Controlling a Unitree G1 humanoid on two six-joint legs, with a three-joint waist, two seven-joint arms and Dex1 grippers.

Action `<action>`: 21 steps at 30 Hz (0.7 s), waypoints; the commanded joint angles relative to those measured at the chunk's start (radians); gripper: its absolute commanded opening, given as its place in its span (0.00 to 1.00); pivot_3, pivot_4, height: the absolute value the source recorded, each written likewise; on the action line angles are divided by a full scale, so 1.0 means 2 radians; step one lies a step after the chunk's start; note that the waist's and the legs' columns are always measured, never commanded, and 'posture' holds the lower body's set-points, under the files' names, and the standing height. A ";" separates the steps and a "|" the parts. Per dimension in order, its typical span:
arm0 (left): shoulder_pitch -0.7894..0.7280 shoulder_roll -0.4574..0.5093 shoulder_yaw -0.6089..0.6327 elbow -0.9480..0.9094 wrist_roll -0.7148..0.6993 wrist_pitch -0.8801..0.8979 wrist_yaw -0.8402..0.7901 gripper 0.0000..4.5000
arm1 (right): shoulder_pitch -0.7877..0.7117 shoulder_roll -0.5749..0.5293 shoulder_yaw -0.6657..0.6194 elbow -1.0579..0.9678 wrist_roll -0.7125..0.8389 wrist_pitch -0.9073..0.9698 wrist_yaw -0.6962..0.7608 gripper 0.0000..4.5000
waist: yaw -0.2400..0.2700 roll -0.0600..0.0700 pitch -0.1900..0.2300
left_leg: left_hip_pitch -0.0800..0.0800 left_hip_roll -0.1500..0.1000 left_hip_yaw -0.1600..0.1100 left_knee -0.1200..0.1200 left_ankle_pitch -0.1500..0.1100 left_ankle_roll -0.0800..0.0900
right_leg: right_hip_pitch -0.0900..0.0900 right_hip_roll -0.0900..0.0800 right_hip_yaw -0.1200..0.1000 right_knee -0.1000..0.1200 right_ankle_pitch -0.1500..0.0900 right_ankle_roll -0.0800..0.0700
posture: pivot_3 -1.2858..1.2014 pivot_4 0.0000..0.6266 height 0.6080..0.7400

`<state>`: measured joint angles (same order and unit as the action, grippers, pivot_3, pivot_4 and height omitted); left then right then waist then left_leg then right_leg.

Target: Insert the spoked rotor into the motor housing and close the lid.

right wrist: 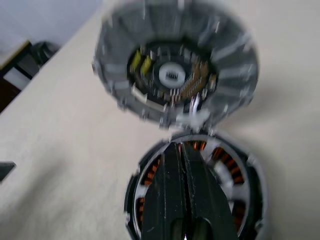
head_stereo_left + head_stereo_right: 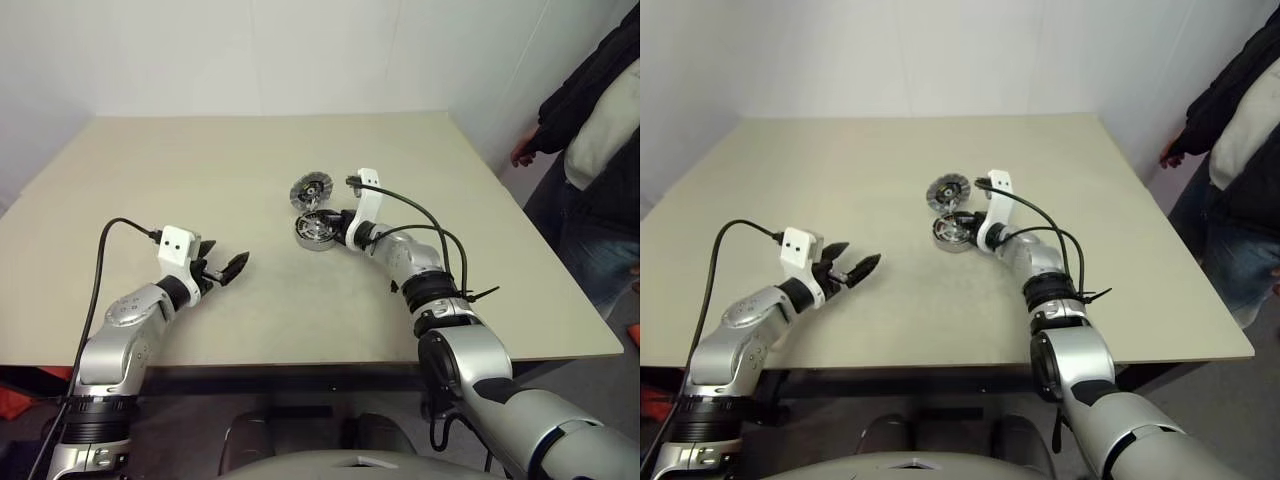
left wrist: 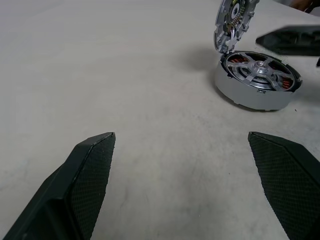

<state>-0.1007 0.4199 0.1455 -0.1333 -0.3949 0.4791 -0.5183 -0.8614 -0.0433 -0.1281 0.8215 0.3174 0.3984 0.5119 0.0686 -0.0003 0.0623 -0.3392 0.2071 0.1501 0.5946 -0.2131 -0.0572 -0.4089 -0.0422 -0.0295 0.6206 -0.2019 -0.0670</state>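
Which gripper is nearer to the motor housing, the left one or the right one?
Right. The right gripper, shut, is directly over the motor housing; the left gripper, open, sits well apart on its left.

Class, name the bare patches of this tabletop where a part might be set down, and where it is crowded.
Bare: the beige tabletop beyond the open left claw. Crowded: the round grey motor housing holding the silver spoked rotor, ribbed grey lid propped behind, shut right claw there.

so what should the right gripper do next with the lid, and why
Probably tip the lid down onto the housing. The rotor already sits inside, while the lid leans open at the housing's far edge. The shut right gripper is over the rotor.
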 commanded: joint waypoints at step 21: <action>-0.004 -0.003 0.004 -0.016 0.001 -0.009 0.003 1.00 | -0.018 -0.022 -0.001 -0.009 -0.018 -0.073 0.048 0.00 | 0.000 0.000 0.000 | -0.003 0.000 0.000 0.001 0.000 0.000 | -0.003 0.000 0.000 0.000 0.000 0.000 | 0.52 0.00 1.00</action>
<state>-0.0949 0.4109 0.1445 -0.1339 -0.3928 0.4788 -0.5160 -0.8814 -0.0766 -0.1323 0.8983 0.2545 0.2630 0.5623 0.0684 -0.0002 0.0624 -0.3475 0.2070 0.1503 0.5956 -0.2135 -0.0566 -0.4149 -0.0426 -0.0296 0.6199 -0.2014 -0.0676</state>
